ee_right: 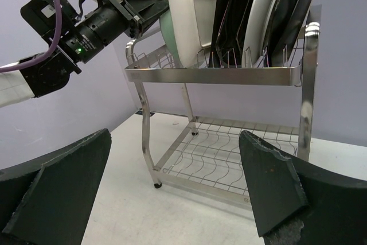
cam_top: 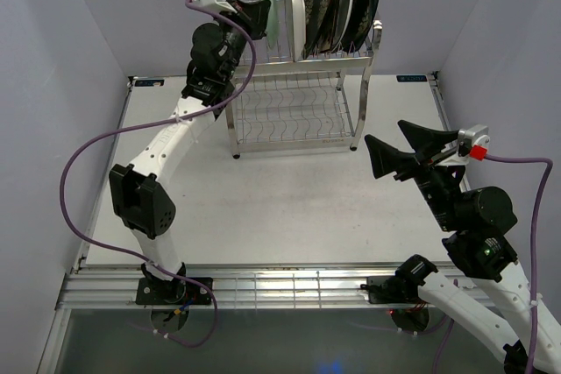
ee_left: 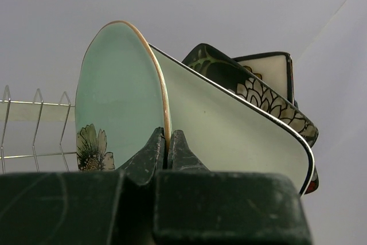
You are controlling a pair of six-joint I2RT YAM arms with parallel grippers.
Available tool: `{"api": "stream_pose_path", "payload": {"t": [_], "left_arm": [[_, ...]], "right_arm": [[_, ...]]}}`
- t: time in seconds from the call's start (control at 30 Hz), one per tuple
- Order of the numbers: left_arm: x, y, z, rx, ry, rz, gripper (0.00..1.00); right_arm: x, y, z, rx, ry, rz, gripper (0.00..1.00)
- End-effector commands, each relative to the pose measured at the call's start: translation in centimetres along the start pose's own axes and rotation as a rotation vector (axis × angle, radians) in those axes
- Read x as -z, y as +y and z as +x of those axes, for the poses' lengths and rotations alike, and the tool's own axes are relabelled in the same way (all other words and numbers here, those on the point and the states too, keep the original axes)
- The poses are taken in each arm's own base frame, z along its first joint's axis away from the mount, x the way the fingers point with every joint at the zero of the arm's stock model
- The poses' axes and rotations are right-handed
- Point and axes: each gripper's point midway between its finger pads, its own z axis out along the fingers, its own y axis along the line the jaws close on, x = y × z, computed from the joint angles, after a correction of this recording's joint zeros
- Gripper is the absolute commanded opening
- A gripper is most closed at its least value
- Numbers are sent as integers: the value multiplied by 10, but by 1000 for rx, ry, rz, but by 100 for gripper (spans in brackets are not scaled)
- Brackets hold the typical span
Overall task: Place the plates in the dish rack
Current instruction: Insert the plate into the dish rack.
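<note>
One pale green round plate in shiny steel wire rack's top tier, rim clamped between left jaws; right jaws gape wide, empty.

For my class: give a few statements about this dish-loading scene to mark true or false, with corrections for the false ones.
1. The left gripper is shut on the rim of the pale green round plate. True.
2. The right gripper holds a dark floral square plate. False: it is open and holds nothing.
3. Plates stand on the lower shelf. False: all those in view stand in the top tier of the tall steel wire dish rack.
4. The white rectangular plate stands directly beside the green plate. True.
</note>
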Motion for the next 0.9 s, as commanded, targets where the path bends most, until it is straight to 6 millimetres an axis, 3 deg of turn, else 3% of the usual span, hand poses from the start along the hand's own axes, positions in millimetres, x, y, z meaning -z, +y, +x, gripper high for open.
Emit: {"api": "stream_pose_path", "payload": {"t": [0.0, 0.17, 0.53, 0.6, 0.67, 0.7, 0.87], "left_arm": [[5, -51, -44, -67, -134, 129, 0], [5, -76, -32, -140, -122, 166, 0], [6, -84, -19, -211, -108, 108, 1], [6, -83, -22, -212, -115, 99, 12], [7, -83, -24, -209, -118, 99, 33], [7, -83, -25, -209, -118, 99, 39], [12, -85, -32, -205, -128, 94, 48]], "right_arm": [[-2, -1, -10, 4, -48, 7, 98], [-4, -1, -9, 5, -45, 6, 98], [-4, 0, -9, 4, -45, 1, 98], [-4, 0, -8, 5, -42, 0, 98], [-4, 1, -9, 4, -46, -2, 98], [-4, 0, -7, 5, -42, -2, 98], [-5, 1, -7, 5, -41, -6, 98]]}}
